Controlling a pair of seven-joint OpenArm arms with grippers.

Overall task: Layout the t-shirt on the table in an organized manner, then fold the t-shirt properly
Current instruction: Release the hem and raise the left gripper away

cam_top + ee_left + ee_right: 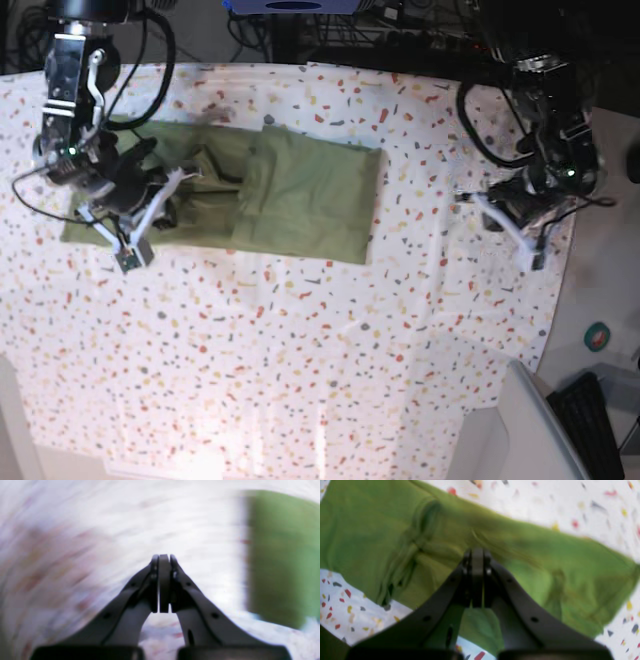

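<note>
The olive-green t-shirt [310, 195] lies partly folded at the back left of the speckled table [300, 350], its left part bunched. My right gripper [180, 178] sits over that bunched part. In the right wrist view its jaws [477, 551] are shut, and creases in the t-shirt [370, 530] run up to the tips, but they hover above it, holding nothing. My left gripper [462, 196] hovers over bare table to the right of the shirt. The left wrist view is blurred; there the gripper [164, 556] is shut with nothing in it, the t-shirt [282, 555] off to the right.
Dark cables and equipment [400, 30] run along the back edge. A plain grey-white surface [610, 280] borders the table's right side, carrying a small round object [598, 336] and a dark keyboard-like item [590, 420]. A white box corner [530, 430] stands at the front right.
</note>
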